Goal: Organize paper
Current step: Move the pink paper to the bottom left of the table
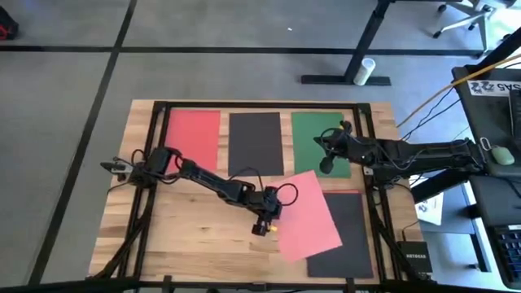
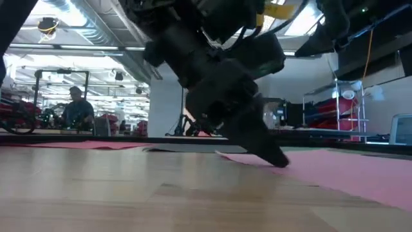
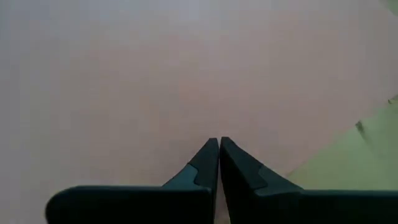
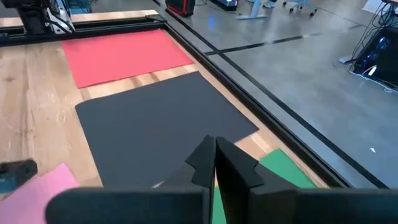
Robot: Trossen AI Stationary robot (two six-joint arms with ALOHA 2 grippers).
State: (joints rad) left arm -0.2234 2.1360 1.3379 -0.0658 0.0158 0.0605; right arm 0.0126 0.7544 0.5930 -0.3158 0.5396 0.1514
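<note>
High view: the left gripper (image 1: 262, 225) presses on the near-left edge of the tilted pink sheet (image 1: 313, 216), which overlaps a black sheet (image 1: 346, 236). Red (image 1: 194, 134), black (image 1: 256, 142) and green (image 1: 317, 134) sheets lie squared along the table's (image 1: 187, 236) far side. The step in hand appears to be sliding the pink sheet; it next needs turning square. Left wrist view alone shows the fingers (image 3: 205, 163) closed together, holding nothing, tips on pink. The right gripper (image 1: 327, 164) hovers over green, fingers likewise together.
</note>
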